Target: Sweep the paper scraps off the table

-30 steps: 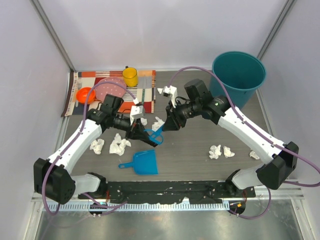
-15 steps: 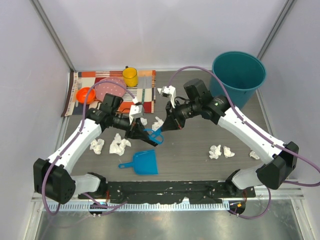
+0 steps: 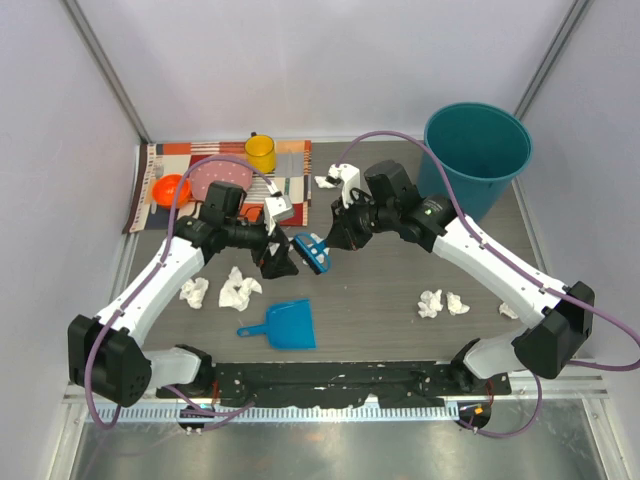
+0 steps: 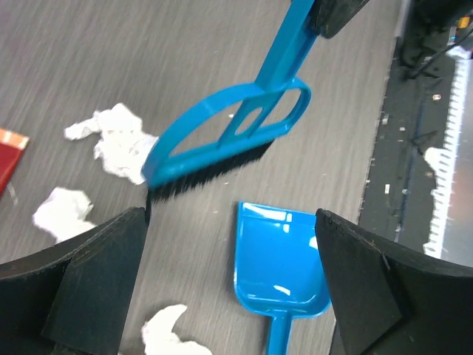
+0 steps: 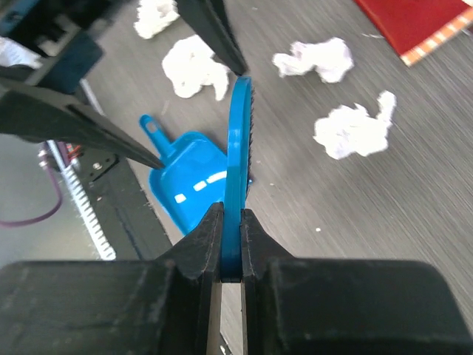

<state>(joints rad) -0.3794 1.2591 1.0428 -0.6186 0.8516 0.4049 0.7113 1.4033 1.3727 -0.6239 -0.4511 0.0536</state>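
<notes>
Pinching the flat handle of the blue brush (image 5: 238,159), the right fingers (image 5: 214,248) are closed down to a thin slit with just the plastic between them. The brush sticks out from them edge-on in the right wrist view. In the left wrist view its black bristles face down toward the surface (image 3: 390,270); can't tell if they actually touch it.

The left fingers (image 3: 280,263) are spread wide with nothing in them, parked just left of the brush head in the middle of the overhead shot. From the left wrist cam the brush sits in the upper middle, and a blue dustpan (image 3: 290,325) lies flat on the surface lower down, handle toward the bottom of the frame.

The paper scraps (image 3: 238,290) are all on the surface. Two wads are left of centre under the left arm, and a couple are close by the brush. One is up top next to the mat's edge. A pair sits lower right, with a smaller bit further right.

A teal bucket (image 3: 490,190) stands upper right. A striped mat (image 3: 160,160) upper left carries a yellow cup (image 3: 260,153), pink plate (image 3: 222,178) and orange bowl (image 3: 170,188).
</notes>
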